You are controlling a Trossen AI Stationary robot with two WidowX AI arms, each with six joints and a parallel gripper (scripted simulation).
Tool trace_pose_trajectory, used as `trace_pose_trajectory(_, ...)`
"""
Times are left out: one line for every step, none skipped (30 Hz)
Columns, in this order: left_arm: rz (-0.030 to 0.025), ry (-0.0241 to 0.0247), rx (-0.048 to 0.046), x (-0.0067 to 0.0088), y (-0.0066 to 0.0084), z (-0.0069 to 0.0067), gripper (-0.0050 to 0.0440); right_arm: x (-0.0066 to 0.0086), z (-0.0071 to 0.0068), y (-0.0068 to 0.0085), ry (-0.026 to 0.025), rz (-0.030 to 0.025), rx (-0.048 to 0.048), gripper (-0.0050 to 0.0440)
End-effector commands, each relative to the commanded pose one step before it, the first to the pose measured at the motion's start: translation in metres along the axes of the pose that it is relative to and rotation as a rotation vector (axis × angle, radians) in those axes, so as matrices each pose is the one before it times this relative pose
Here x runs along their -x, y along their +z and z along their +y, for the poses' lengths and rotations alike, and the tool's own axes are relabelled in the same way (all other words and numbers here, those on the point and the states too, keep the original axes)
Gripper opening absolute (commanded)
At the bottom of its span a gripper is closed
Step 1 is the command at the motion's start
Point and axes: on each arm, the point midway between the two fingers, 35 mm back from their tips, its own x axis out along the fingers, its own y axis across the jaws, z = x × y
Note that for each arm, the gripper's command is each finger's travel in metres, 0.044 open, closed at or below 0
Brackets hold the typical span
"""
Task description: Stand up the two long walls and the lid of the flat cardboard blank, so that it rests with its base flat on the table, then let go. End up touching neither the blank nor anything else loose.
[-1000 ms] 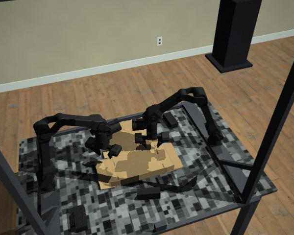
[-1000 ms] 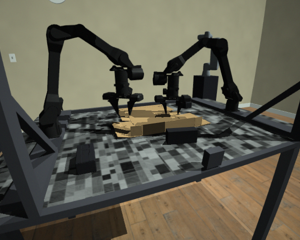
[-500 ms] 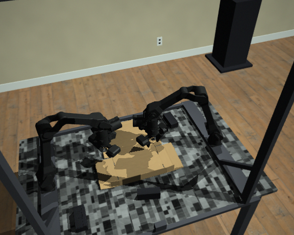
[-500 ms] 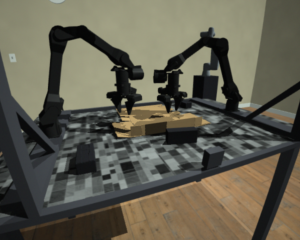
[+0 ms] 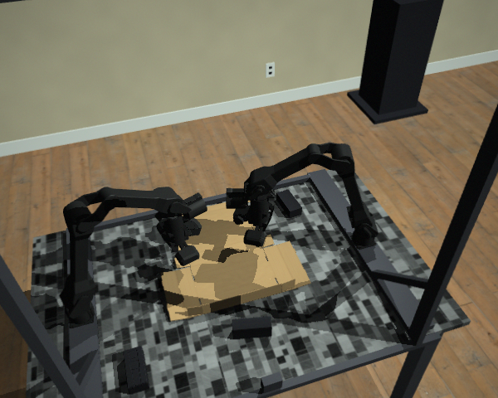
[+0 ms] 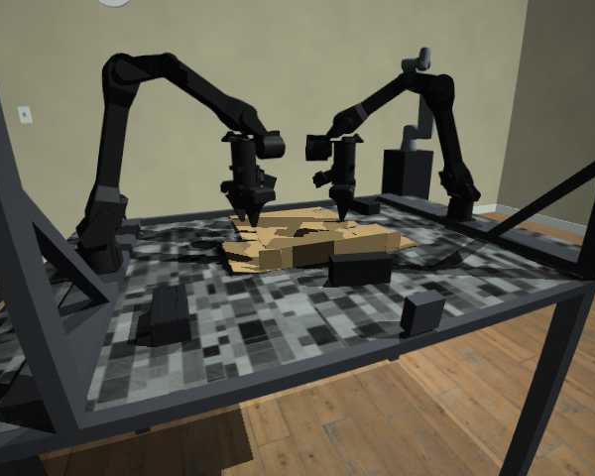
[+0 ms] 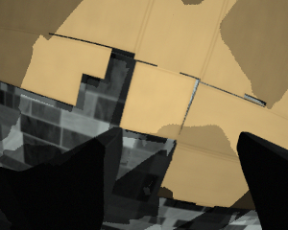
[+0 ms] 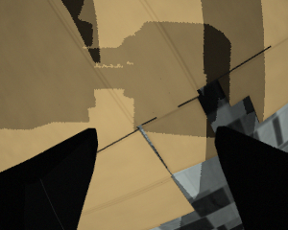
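The cardboard blank point(image 5: 285, 257) point(image 6: 375, 231) point(image 7: 182, 29) point(image 8: 117, 179) rests on the table. Its long front wall point(image 5: 262, 295) point(image 6: 359, 244) stands up; its exact angle is unclear. The rear long wall and the lid point(image 5: 217, 211) look flat at the back. My left gripper point(image 6: 248, 222) point(image 7: 182, 138) is open and empty, low above the blank's left edge near a notch. My right gripper point(image 6: 341, 219) point(image 8: 157, 136) is open and empty, low above the right edge near the matching notch. Whether the fingertips touch the cardboard is unclear.
A black block point(image 5: 251, 327) point(image 6: 359, 269) lies close in front of the blank. Other dark blocks stand at the back right point(image 5: 289, 203), front left point(image 5: 134, 368) point(image 6: 170, 314) and front edge point(image 5: 270, 382) point(image 6: 423, 312). Frame posts rise at the table's corners.
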Motion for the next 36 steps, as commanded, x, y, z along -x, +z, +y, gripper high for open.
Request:
trace_pose_trajectory(-0.02003, -0.00017, -0.0949, 0.00536, 0.00797, 0.00477, 0.03, 0.01332, -0.00521, 0.00344, 0.00457, -0.03004, 0.19971, 0.0306)
trace_pose_trajectory(-0.00005, 0.0001, -0.02442, -0.00018, 0.00057, 0.00116, 0.03, 0.00066, -0.00112, -0.0004, -0.0002, 0.00047, 0.04425, 0.0306)
trace_pose_trajectory(-0.00004, 0.00009, -0.02043, -0.00015, 0.00045, 0.00098, 0.03, 0.00055, -0.00092, -0.00038, -0.00015, 0.00041, 0.04522, 0.0306)
trace_pose_trajectory(-0.00004, 0.00008, -0.01966, -0.00015, 0.00041, 0.00096, 0.03, 0.00053, -0.00086, -0.00041, -0.00012, 0.0004, 0.04524, 0.0306)
trace_pose_trajectory(-0.00003, 0.00008, -0.01852, -0.00014, 0.00037, 0.00091, 0.03, 0.0005, -0.00079, -0.00042, -0.0001, 0.00038, 0.04604, 0.0306)
trace_pose_trajectory(0.0, 0.00008, -0.0178, -0.00014, 0.00033, 0.00088, 0.03, 0.00048, -0.00073, -0.00044, -0.00008, 0.00038, 0.04557, 0.0306)
trace_pose_trajectory(0.00003, 0.00009, -0.01772, -0.00015, 0.00031, 0.00089, 0.03, 0.00048, -0.0007, -0.00048, -0.00007, 0.00039, 0.04519, 0.0306)
trace_pose_trajectory(0.00016, 0.0001, -0.01496, -0.00014, 0.00023, 0.00076, 0.03, 0.0004, -0.00055, -0.00043, -0.00007, 0.00038, 0.04319, 0.0306)
trace_pose_trajectory(0.00013, 0.00008, -0.01264, -0.00012, 0.00018, 0.00065, 0.03, 0.00034, -0.00044, -0.00039, -0.00004, 0.00033, 0.02556, 0.0306)
trace_pose_trajectory(0.00005, 0.00003, -0.00502, -0.00005, 0.00007, 0.00026, 0.03, 0.00014, -0.00017, -0.00016, -0.00001, 0.00013, 0.01015, 0.0306)
trace_pose_trajectory(0.00001, 0.0, -0.00061, -0.00001, 0.00001, 0.00003, 0.03, 0.00002, -0.00002, -0.00002, 0.0, 0.00002, 0.00123, 0.0306)
trace_pose_trajectory(0.0, 0.0, 0.0, 0.0, 0.0, 0.0, 0.03, 0.0, 0.0, 0.0, 0.0, 0.0, 0.0, 0.0306)
trace_pose_trajectory(0.0, 0.0, 0.0, 0.0, 0.0, 0.0, 0.03, 0.0, 0.0, 0.0, 0.0, 0.0, 0.0, 0.0306)
trace_pose_trajectory(0.0, 0.0, 0.0, 0.0, 0.0, 0.0, 0.03, 0.0, 0.0, 0.0, 0.0, 0.0, 0.0, 0.0306)
trace_pose_trajectory(0.0, 0.0, 0.0, 0.0, 0.0, 0.0, 0.03, 0.0, 0.0, 0.0, 0.0, 0.0, 0.0, 0.0306)
trace_pose_trajectory(0.0, 0.0, 0.0, 0.0, 0.0, 0.0, 0.03, 0.0, 0.0, 0.0, 0.0, 0.0, 0.0, 0.0306)
trace_pose_trajectory(-0.0001, -0.00008, -0.00002, 0.0, 0.00098, -0.00019, 0.03, -0.00001, 0.0, 0.0, 0.00001, 0.00006, 0.00001, 0.0306)
trace_pose_trajectory(-0.00006, -0.00002, 0.0, 0.00001, 0.00097, -0.00018, 0.03, 0.0, 0.0, 0.0, 0.0, 0.0, 0.0, 0.0306)
trace_pose_trajectory(-0.00001, -0.002, 0.0, -0.00223, 0.00017, 0.0001, 0.03, -0.00224, -0.00009, -0.00005, 0.002, 0.00001, 0.0, 0.0306)
trace_pose_trajectory(-0.00003, -0.00399, 0.0, -0.00444, 0.00036, 0.00018, 0.03, -0.00447, -0.00016, -0.00022, 0.00399, 0.00002, 0.0, 0.0306)
trace_pose_trajectory(-0.00007, -0.00598, 0.00002, -0.00664, 0.00051, 0.00025, 0.03, -0.00668, -0.0002, -0.00054, 0.00598, 0.00001, -0.00001, 0.0306)
trace_pose_trajectory(-0.00014, -0.00799, 0.00004, -0.00884, 0.00057, 0.00029, 0.03, -0.00886, -0.00022, -0.00104, 0.00799, -0.00002, -0.00004, 0.0306)
trace_pose_trajectory(-0.00019, -0.00849, 0.00006, -0.00934, 0.00046, 0.00028, 0.03, -0.00932, -0.00018, -0.0015, 0.00849, -0.00007, -0.00006, 0.0306)
trace_pose_trajectory(-0.00014, -0.00506, 0.00005, -0.00554, 0.00028, 0.00014, 0.03, -0.00551, -0.00007, -0.00116, 0.00506, -0.00006, -0.00005, 0.0306)
trace_pose_trajectory(-0.00004, -0.00116, 0.00001, -0.00126, 0.00018, 0.00001, 0.03, -0.00125, 0.00001, -0.00041, 0.00116, -0.00001, -0.00001, 0.0306)
trace_pose_trajectory(-0.00001, 0.0, 0.0, 0.0, 0.00012, -0.00002, 0.03, 0.0, 0.00002, -0.00012, 0.0, 0.00001, 0.0, 0.0306)
trace_pose_trajectory(-0.00001, 0.0, 0.0, 0.0, 0.00011, -0.00002, 0.03, 0.0, 0.00002, -0.00011, 0.0, 0.00001, 0.0, 0.0306)
trace_pose_trajectory(0.0, 0.0, 0.0, 0.0, 0.0, 0.0, 0.03, 0.0, 0.0, 0.0, 0.0, 0.0, 0.0, 0.0306)
trace_pose_trajectory(-0.00001, 0.0, 0.0, 0.0, 0.00018, -0.00003, 0.03, 0.0, 0.00003, -0.00018, 0.0, 0.00001, 0.0, 0.0306)
trace_pose_trajectory(0.0, 0.0, 0.0, 0.0, 0.0, 0.0, 0.03, 0.0, 0.0, 0.0, 0.0, 0.0, 0.0, 0.0306)
trace_pose_trajectory(-0.00001, 0.0, 0.0, 0.0, 0.00015, -0.00003, 0.03, 0.0, 0.00003, -0.00015, 0.0, 0.00001, 0.0, 0.0306)
trace_pose_trajectory(0.0, 0.0, 0.0, 0.0, 0.0, 0.0, 0.03, 0.0, 0.0, 0.0, 0.0, 0.0, 0.0, 0.0306)
trace_pose_trajectory(0.0, 0.0, 0.0, 0.0, 0.0, 0.0, 0.03, 0.0, 0.0, 0.0, 0.0, 0.0, 0.0, 0.0306)
trace_pose_trajectory(0.0, 0.00001, -0.00003, -0.00001, 0.00001, -0.00001, 0.03, 0.0, -0.00001, 0.0, 0.0, -0.00004, -0.00003, 0.0306)
trace_pose_trajectory(-0.00001, 0.0, 0.0, 0.0, 0.00012, -0.00002, 0.03, 0.0, 0.00002, -0.00012, 0.0, 0.00001, 0.0, 0.0306)
trace_pose_trajectory(0.0, 0.0, 0.0, 0.0, 0.0, 0.0, 0.03, 0.0, 0.0, 0.0, 0.0, 0.0, 0.0, 0.0306)
